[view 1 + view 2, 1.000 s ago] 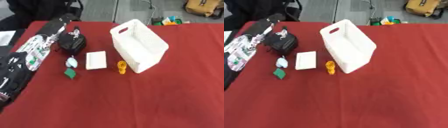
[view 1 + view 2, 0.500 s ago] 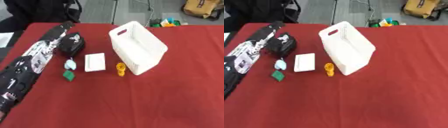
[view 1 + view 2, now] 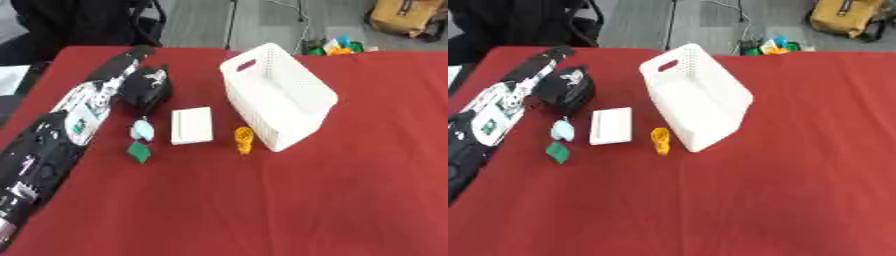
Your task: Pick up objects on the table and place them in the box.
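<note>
Left hand [image 3: 131,54] reaches along the table's left side beside a black object [image 3: 147,92]; I can't tell its fingers' state. Nothing sits in the white box [image 3: 278,95] yet, I judge. Next I must close on that object.

Only the left arm [image 3: 74,120] is seen. It is stretched in from the lower left corner of both views and runs diagonally up toward the far left part of the table [image 3: 350,200]. Its casing is black with white and silver patches and a small green mark midway along. The left robot hand [image 3: 147,85] is seen at the far end of the arm, dark and blurred; whether its fingers are straight or curled cannot be made out. The right arm is not shown in either view.
</note>
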